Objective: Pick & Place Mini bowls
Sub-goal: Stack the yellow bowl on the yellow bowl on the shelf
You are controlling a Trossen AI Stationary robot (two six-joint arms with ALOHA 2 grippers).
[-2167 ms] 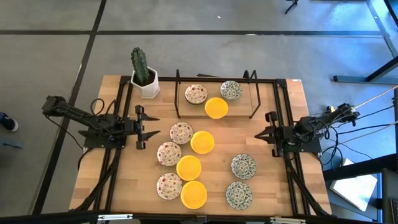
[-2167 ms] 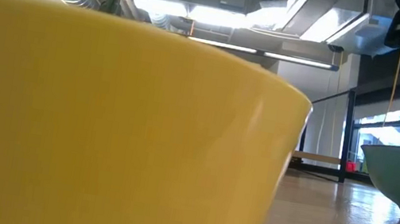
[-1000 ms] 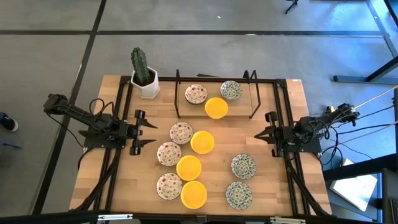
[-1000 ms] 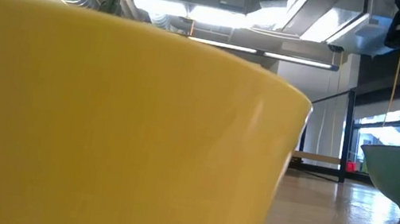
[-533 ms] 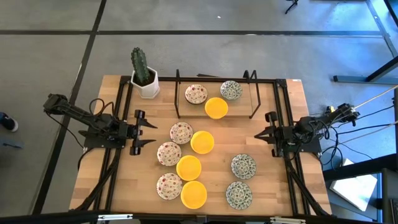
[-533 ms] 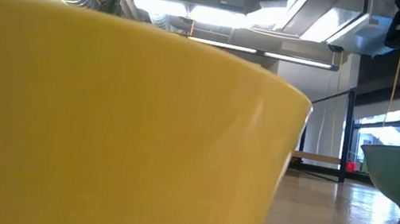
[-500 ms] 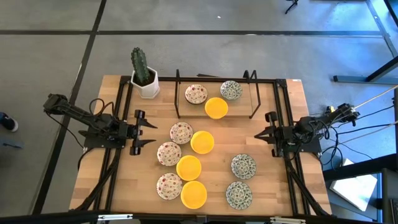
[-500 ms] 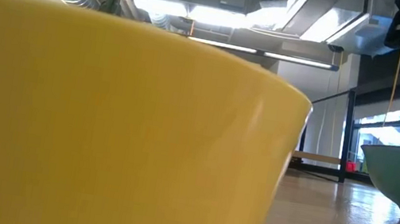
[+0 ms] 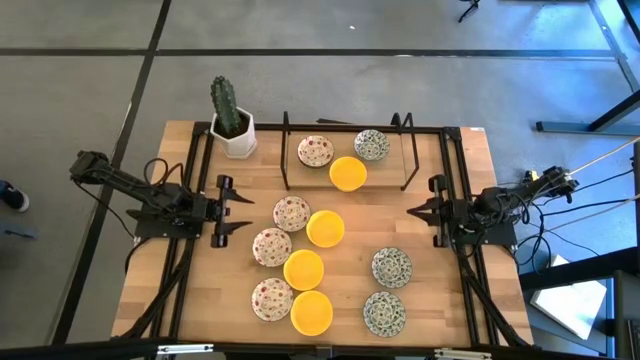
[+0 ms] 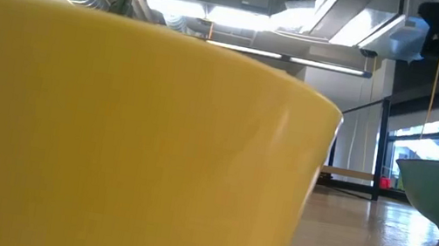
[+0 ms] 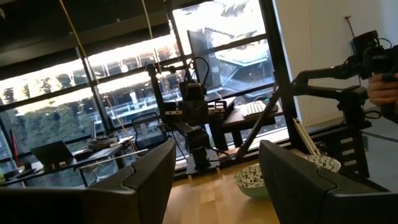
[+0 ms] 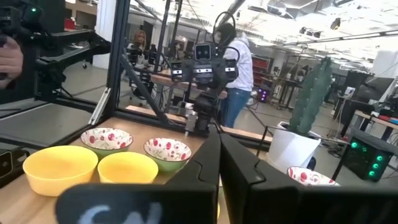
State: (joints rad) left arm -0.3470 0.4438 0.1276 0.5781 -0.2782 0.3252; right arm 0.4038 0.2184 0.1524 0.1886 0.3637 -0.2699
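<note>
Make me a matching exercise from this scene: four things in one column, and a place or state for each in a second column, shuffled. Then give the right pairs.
Things:
1. cactus pot
2. left gripper
3. right gripper
4. yellow bowl in the rack

Places or states:
A. fingers spread open, at the table's left side
B. beside two patterned bowls, inside the black wire frame
C. at the table's far left corner
D. fingers closed together, at the table's right side

Pairs: 1-C, 2-A, 3-D, 4-B
</note>
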